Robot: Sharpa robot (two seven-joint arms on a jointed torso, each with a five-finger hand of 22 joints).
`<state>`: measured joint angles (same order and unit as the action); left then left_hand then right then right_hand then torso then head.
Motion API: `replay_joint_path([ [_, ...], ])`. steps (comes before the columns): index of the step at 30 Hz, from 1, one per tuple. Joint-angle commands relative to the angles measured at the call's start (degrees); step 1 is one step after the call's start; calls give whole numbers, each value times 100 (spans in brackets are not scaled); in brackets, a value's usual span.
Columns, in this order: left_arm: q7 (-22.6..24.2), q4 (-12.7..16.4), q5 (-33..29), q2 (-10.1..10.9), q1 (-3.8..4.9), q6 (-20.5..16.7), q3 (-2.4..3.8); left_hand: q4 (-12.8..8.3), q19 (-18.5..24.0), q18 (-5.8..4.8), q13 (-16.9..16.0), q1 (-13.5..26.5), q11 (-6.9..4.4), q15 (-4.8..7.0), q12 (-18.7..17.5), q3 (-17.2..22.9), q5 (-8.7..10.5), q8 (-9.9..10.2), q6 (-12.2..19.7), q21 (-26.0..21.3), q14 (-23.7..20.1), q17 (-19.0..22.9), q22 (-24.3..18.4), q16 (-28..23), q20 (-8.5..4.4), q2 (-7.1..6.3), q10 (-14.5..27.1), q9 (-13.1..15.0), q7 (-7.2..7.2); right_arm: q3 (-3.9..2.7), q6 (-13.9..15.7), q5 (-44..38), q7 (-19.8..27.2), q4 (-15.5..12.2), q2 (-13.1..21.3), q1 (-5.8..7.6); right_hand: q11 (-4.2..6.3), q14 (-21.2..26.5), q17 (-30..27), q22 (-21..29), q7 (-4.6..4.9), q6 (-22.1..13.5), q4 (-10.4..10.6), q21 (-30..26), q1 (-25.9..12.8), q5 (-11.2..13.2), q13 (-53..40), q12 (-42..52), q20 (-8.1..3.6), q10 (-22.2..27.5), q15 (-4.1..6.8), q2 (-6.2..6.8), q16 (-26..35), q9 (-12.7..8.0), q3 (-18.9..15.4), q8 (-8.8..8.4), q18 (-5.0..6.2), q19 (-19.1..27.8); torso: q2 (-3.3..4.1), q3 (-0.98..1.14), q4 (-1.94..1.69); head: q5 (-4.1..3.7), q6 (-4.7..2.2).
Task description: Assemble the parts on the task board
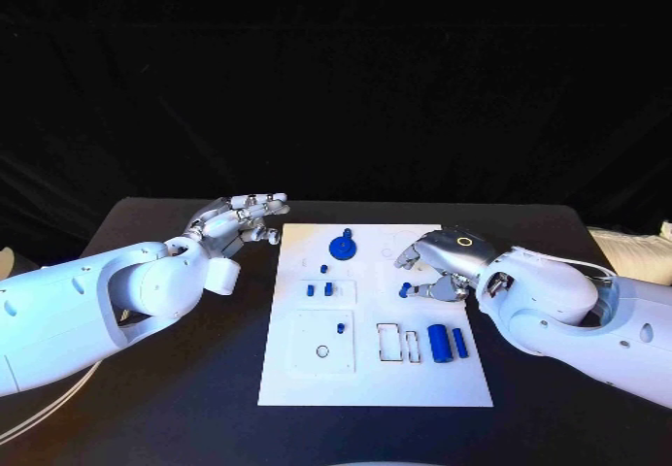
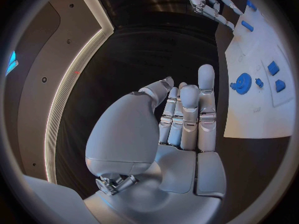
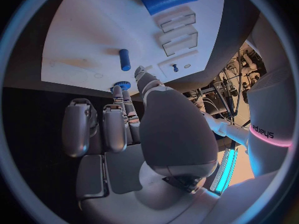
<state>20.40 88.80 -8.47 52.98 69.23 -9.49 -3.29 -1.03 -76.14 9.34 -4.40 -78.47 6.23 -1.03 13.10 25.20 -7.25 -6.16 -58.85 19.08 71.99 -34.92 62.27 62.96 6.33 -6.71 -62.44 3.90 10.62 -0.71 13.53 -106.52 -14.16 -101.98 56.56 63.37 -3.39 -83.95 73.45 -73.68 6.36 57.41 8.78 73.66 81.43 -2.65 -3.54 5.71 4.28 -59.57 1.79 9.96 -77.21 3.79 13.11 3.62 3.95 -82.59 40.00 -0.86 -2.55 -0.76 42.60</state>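
Note:
The white task board (image 1: 376,374) lies in the middle of the black table. A blue gear (image 1: 342,248) stands at its far end, with two small blue pegs (image 1: 319,288) nearer the middle. Two blue cylinders (image 1: 449,343) lie at the board's right side. My right hand (image 1: 441,264) hovers over the board's right edge with nothing in it, and a small blue peg (image 1: 406,288) lies just off its fingertips. The right wrist view shows that peg (image 3: 124,59) lying apart from the fingers (image 3: 116,127). My left hand (image 1: 238,221) is raised beside the board's far left corner, fingers straight, holding nothing.
White rectangular slots (image 1: 398,342) sit beside the cylinders, and a raised white plate with a hole (image 1: 323,342) lies on the board's left half. The black table (image 1: 183,388) surrounds the board on all sides. A pale object (image 1: 637,248) sits at the table's right edge.

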Motion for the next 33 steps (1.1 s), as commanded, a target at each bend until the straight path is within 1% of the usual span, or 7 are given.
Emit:
replay_joint_path([
  [1,24,13,39,-10,2,107,2,-36,15,90,5,-10,3,-3,41,9,-1,-3,30,-31,-48,11,-11,-4,0,28,36,-2,1,0,-351,-107,-175,73,-16,4,21,-329,3,-2,-45,-10,10,-20,39,-13,-6,-33,-47,37,56,13,-12,3,-47,5,45,-10,6,2,-5,2,0],
  [11,20,15,39,-7,2,117,2,-36,15,90,5,-10,3,-3,41,9,-1,-3,30,-31,-48,11,-11,-4,0,28,36,-2,1,2,-508,-169,-130,235,-118,-22,62,-339,-18,-5,-88,129,50,-19,113,-12,-19,3,-87,-102,85,-75,-3,23,-67,40,38,-29,8,-5,-11,4,23],
  [14,22,14,39,-6,2,117,2,-36,15,90,5,-10,3,-3,41,9,-1,-3,30,-31,-48,11,-11,-4,0,28,36,-2,1,2,-558,-145,-72,264,-165,-56,66,-343,-23,-8,-90,214,55,-18,164,-12,-21,31,-91,-196,80,-139,-3,33,-34,61,35,-36,7,1,1,24,29],
  [18,16,13,39,-5,2,117,2,-36,15,90,5,-10,3,-3,41,9,-1,-3,30,-31,-48,11,-11,-4,0,28,36,-2,1,3,-624,-98,15,303,-227,-89,73,-349,-22,-21,-93,369,59,-5,243,-15,-17,65,-86,-343,64,-240,-9,51,42,103,28,-50,9,3,1,30,39],
  [20,9,15,39,-7,2,122,2,-36,15,90,5,-10,3,-3,41,9,-1,-3,30,-31,-48,11,-11,-4,0,28,36,-2,1,3,-687,-56,80,342,-270,-104,90,-349,-35,-14,-115,449,72,-15,281,-16,-7,59,-89,-399,82,-307,-3,57,99,119,31,-50,6,-2,-1,32,41],
  [24,4,16,39,-10,1,126,2,-36,15,90,5,-10,3,-3,41,9,-1,-3,30,-31,-48,11,-11,-4,0,28,36,-2,1,3,-758,-24,145,386,-317,-126,120,-350,-46,-10,-141,559,99,-21,315,-16,-1,44,-110,-487,115,-387,1,63,175,136,34,-52,8,1,-6,40,47],
  [33,2,12,39,-13,1,132,2,-36,15,90,5,-10,3,-3,41,9,-1,-3,30,-31,-48,11,-11,-4,0,28,36,-2,1,3,-770,-8,207,444,-382,-146,123,-351,-61,-8,-136,700,138,-27,340,-17,0,3,-123,-654,114,-432,4,62,264,129,30,-59,6,2,0,44,55],
])
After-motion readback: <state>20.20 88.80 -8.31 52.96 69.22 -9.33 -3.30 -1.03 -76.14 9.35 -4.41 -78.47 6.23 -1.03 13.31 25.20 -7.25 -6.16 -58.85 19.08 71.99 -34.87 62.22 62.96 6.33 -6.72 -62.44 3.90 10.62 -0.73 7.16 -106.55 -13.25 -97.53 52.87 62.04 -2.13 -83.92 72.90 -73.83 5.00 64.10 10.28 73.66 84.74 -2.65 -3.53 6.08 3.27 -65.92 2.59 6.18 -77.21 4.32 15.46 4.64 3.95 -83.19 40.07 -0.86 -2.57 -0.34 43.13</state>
